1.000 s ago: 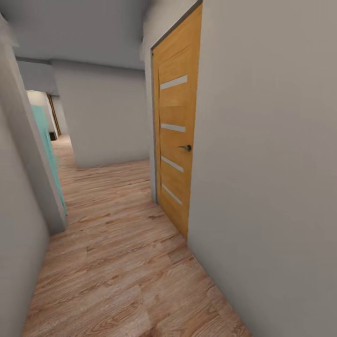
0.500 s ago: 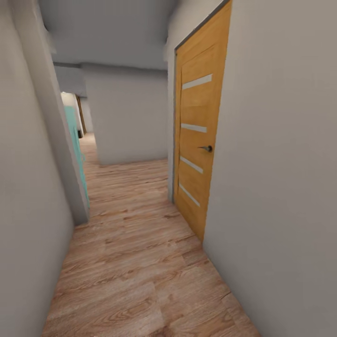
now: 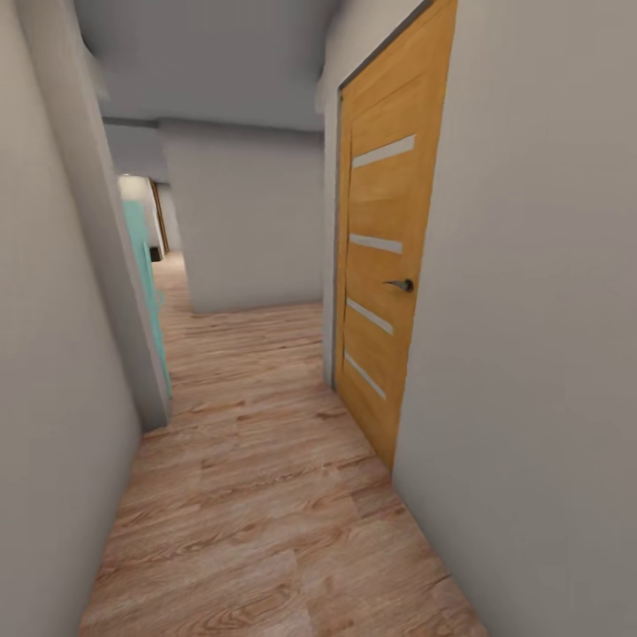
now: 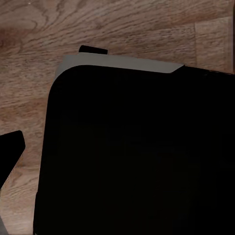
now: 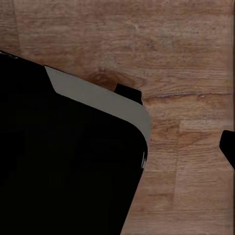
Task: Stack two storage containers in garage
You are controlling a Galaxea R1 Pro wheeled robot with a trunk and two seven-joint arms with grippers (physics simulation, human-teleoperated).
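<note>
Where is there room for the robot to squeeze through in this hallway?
The wood-plank floor is bare between the grey wall on the left and the grey wall on the right. It runs on past the shut orange door, then turns left in front of the wall at the end. The tightest spot is beside the turquoise door.

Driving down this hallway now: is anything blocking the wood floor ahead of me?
Nothing visible blocks it. The wood-plank floor runs bare to the grey wall at the far end, where it opens to the left. The orange door on the right is shut, flush with its wall.
</note>
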